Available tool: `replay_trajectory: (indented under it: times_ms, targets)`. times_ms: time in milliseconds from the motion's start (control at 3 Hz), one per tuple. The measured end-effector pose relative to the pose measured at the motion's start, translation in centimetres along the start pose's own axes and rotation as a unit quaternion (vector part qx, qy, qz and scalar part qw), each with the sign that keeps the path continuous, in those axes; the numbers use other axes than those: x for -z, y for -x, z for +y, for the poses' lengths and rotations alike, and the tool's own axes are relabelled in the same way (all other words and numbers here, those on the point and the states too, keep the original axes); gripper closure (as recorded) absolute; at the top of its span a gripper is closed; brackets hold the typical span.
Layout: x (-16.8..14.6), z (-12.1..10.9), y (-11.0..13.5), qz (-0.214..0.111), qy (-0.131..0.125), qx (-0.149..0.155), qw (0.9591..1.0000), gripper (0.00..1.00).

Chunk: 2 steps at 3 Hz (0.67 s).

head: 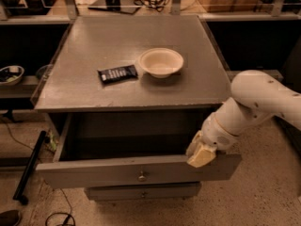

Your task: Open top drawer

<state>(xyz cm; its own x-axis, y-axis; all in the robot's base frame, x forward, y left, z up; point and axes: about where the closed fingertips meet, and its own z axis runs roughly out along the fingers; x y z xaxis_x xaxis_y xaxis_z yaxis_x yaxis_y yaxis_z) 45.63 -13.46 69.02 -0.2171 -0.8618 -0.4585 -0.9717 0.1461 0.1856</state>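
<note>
The top drawer of the grey cabinet stands pulled out towards me, its deep grey inside showing and looking empty. Its flat front carries one small brass knob at the centre. My gripper sits at the right part of the drawer front's top edge, its cream fingertips over the rim. The white arm reaches in from the right.
On the cabinet top lie a cream bowl and a dark snack bar. A lower drawer front with a knob shows below. A black pole and cables lie on the floor at left. Shelves stand behind.
</note>
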Motion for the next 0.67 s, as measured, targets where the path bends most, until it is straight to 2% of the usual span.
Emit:
replay_trajectory:
  times_ms: [333, 667]
  targets:
    - [1.0, 1.0, 0.1, -0.006, -0.009, -0.001, 0.9999, 1.0]
    - [4.5, 4.4, -0.9, -0.014, -0.04, -0.015, 0.999, 1.0]
